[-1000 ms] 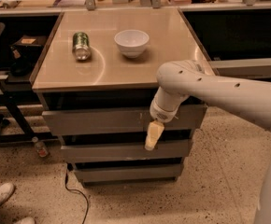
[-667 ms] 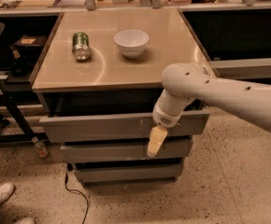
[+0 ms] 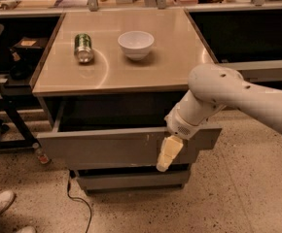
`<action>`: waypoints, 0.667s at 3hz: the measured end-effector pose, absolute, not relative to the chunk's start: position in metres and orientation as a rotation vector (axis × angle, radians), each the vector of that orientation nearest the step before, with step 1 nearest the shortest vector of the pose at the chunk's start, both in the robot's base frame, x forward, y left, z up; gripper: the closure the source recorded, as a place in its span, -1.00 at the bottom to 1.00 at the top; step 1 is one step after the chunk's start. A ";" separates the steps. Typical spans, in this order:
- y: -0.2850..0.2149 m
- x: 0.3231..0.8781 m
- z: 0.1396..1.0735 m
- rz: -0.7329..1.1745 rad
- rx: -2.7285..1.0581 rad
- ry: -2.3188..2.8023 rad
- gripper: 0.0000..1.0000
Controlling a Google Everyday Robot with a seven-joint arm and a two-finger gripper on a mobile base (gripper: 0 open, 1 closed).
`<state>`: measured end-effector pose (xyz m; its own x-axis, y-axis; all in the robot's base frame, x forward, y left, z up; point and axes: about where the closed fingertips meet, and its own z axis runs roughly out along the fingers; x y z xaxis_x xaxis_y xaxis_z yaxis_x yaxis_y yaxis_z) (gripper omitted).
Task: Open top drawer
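The top drawer [image 3: 102, 147] is a wide grey handleless front, pulled well out from the cabinet under the tan counter. A dark gap shows behind it, and small pale scratches mark it right of centre. My gripper [image 3: 166, 155] hangs from the white arm with its cream tips pointing down, in front of the drawer front's right part and reaching over its lower edge. A narrower grey drawer front [image 3: 131, 180] sits below, pushed in.
On the counter [image 3: 165, 67] lie a green can [image 3: 83, 47] on its side and a white bowl [image 3: 136, 43]. A black cable [image 3: 78, 203] trails on the speckled floor at the lower left. A chair base and a shoe are at the left.
The top drawer has slid further out toward the camera, widening the dark gap behind it. My gripper has moved with the drawer front, slightly right and higher.
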<state>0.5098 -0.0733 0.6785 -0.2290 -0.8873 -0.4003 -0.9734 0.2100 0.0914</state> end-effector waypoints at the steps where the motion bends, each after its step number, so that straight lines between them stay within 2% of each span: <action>1: -0.079 0.483 0.690 0.548 -1.727 2.230 -1.00; 2: -0.077 0.486 0.691 0.538 -1.737 2.222 -1.00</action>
<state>0.4856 -0.0771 0.6910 -0.2451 -0.8693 -0.4293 -0.9694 0.2125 0.1232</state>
